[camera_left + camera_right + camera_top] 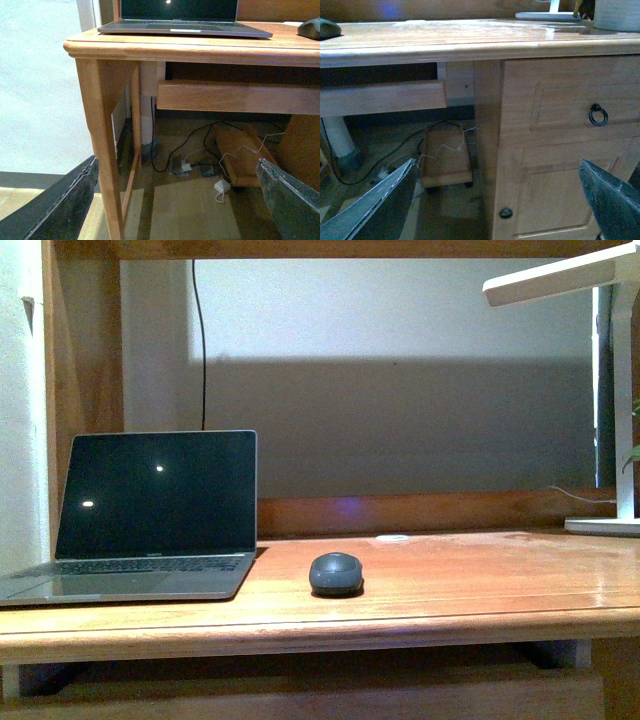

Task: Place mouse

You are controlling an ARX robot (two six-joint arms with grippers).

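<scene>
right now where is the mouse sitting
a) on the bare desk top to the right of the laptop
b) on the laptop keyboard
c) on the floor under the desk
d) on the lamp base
a: the mouse rests on the wooden desk, just right of the open laptop and apart from it.

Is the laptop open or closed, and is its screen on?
Open: the laptop has its lid standing up behind the keyboard. The screen looks off, all black apart from two small bright spots.
</scene>
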